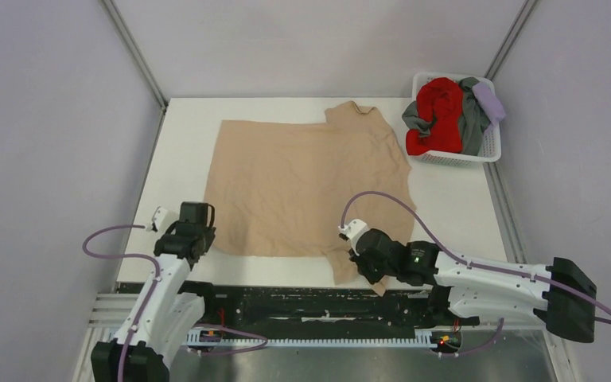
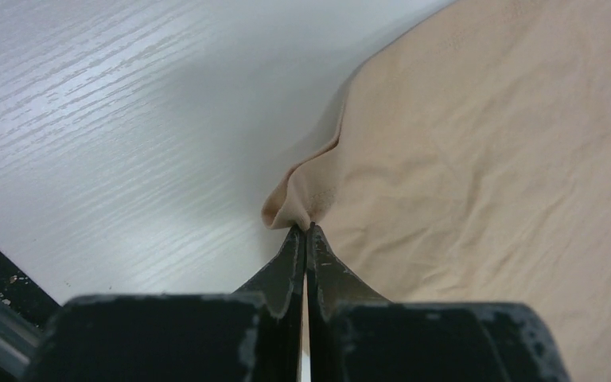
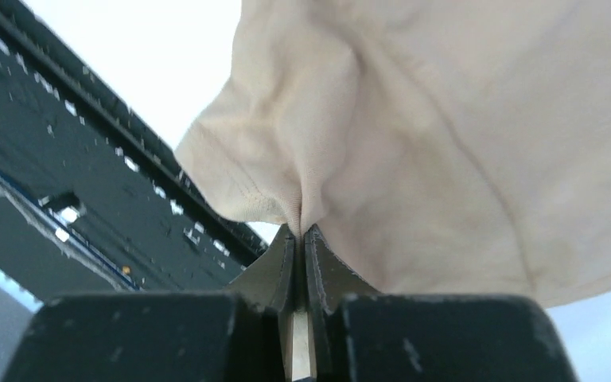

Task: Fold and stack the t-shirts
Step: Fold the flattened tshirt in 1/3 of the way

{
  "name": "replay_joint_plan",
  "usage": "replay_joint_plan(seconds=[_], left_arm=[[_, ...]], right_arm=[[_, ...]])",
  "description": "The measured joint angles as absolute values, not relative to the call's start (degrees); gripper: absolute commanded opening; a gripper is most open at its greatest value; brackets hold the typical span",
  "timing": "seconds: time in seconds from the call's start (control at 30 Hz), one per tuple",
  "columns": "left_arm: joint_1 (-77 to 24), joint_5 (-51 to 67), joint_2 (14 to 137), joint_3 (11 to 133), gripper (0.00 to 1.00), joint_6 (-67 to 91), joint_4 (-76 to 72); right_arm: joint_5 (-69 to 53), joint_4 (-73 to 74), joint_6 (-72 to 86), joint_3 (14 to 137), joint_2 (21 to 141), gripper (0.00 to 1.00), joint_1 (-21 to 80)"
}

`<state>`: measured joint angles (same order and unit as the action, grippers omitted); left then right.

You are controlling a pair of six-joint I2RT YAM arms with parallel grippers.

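A tan t-shirt [image 1: 302,183] lies spread flat on the white table [image 1: 461,207]. My left gripper [image 1: 199,243] is shut on its near left hem corner, where a small fold of tan cloth [image 2: 298,203] is pinched at the fingertips. At the near right, my right gripper [image 1: 359,263] is shut on the sleeve, whose cloth [image 3: 302,183] bunches up from between the fingers. Red [image 1: 439,111], grey [image 1: 471,119] and pale lavender [image 1: 489,101] t-shirts are heaped in the basket at the back right.
A white lattice basket [image 1: 485,153] stands at the table's back right corner. The dark rail [image 1: 302,298] runs along the near edge, under the hanging sleeve. Grey walls enclose the table on the left, back and right.
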<state>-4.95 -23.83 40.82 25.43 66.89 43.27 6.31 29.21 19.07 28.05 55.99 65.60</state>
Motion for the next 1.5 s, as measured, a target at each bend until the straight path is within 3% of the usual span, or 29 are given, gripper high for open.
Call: replay_joint_plan(seconds=[0.6, 1.1, 1.37, 1.4, 1.43, 1.5], left_arm=[[-4.95, -22.37, 64.31, 37.28, 0.02, 65.63, 27.0], [-4.95, -23.94, 75.75, 47.77, 0.02, 65.63, 20.6], [-4.95, -24.49, 82.24, 51.05, 0.03, 65.41, 18.0], [-4.95, -24.49, 83.15, 51.55, 0.13, 65.36, 17.74], [-4.95, -24.49, 84.53, 52.34, 0.3, 65.32, 17.61], [-4.95, -24.62, 87.68, 54.15, 0.91, 64.93, 17.39]], right_arm=[[16.91, 22.65, 5.54, 41.47, 65.71, 0.0, 47.77], [16.73, 19.75, -3.53, 53.01, 76.31, 0.01, 39.42], [13.82, 18.35, -7.53, 59.09, 84.75, 0.07, 35.18], [13.65, 17.96, -7.79, 59.68, 85.86, 0.09, 34.89], [13.37, 17.5, -8.23, 60.62, 87.5, 0.11, 34.39], [13.21, 16.58, -8.71, 62.22, 90.54, 0.14, 33.54]])
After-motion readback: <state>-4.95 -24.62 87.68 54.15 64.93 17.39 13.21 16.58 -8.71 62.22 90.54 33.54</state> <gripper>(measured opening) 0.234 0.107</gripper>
